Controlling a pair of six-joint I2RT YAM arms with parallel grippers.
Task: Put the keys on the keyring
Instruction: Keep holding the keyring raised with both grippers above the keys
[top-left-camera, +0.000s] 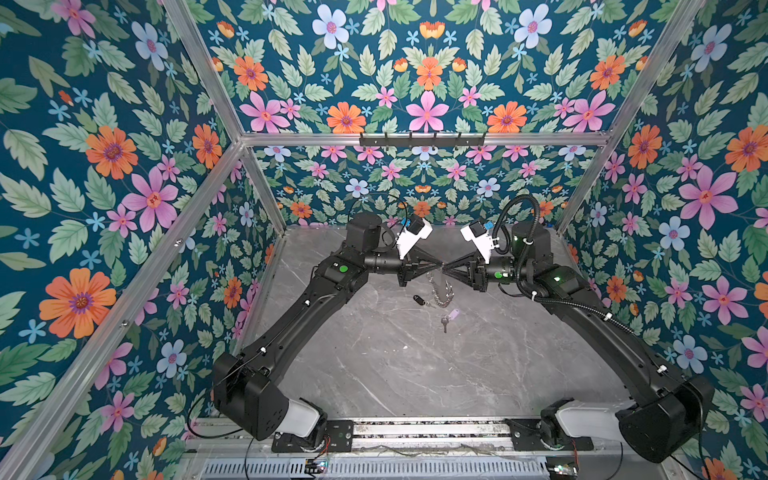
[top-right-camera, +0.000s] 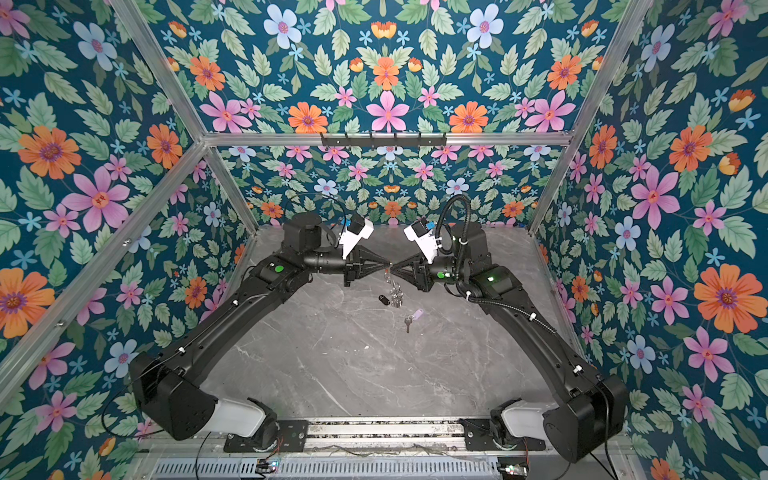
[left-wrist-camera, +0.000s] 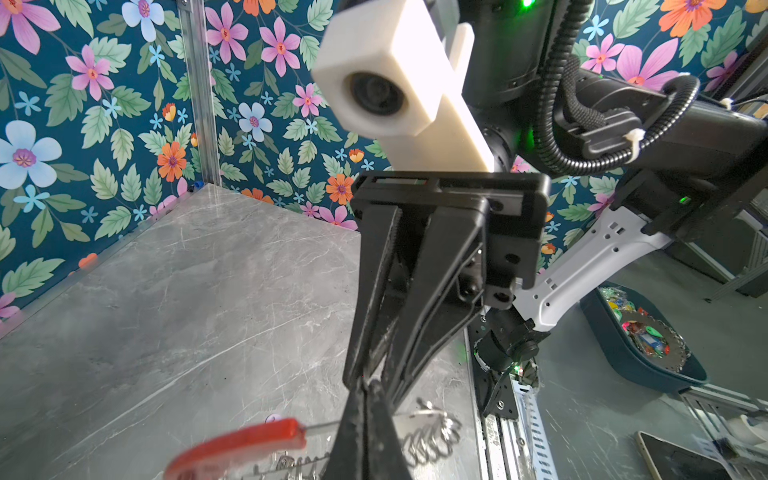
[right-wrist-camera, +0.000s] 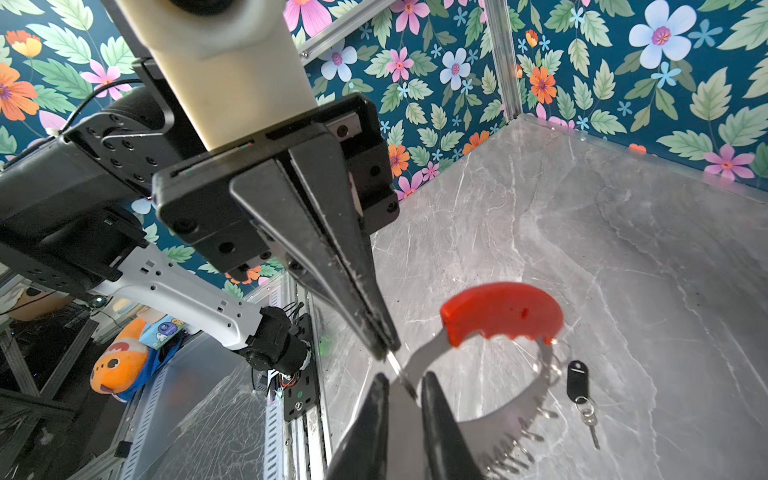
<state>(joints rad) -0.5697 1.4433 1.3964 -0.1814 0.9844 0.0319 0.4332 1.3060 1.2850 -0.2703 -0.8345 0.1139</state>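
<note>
Tip to tip: left hand (right-wrist-camera: 384, 347) pinched shut on the wire of the keyring (right-wrist-camera: 500, 311); right hand (right-wrist-camera: 405, 384) narrowly parted around it; black tag (top-left-camera: 417, 300) and lilac tag (top-left-camera: 454, 312) lie on the desk (top-left-camera: 415, 374) below, lilac nearer the right hand.

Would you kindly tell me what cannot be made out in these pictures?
- Keyring, lower arc: right wrist view, behind the fingers of the right end effector.
- Its red section: left wrist view, blurred, cut by the bottom edge.
- Silver rings: top views, too small to count.
- Lilac tag ring: top views, too small.
</note>
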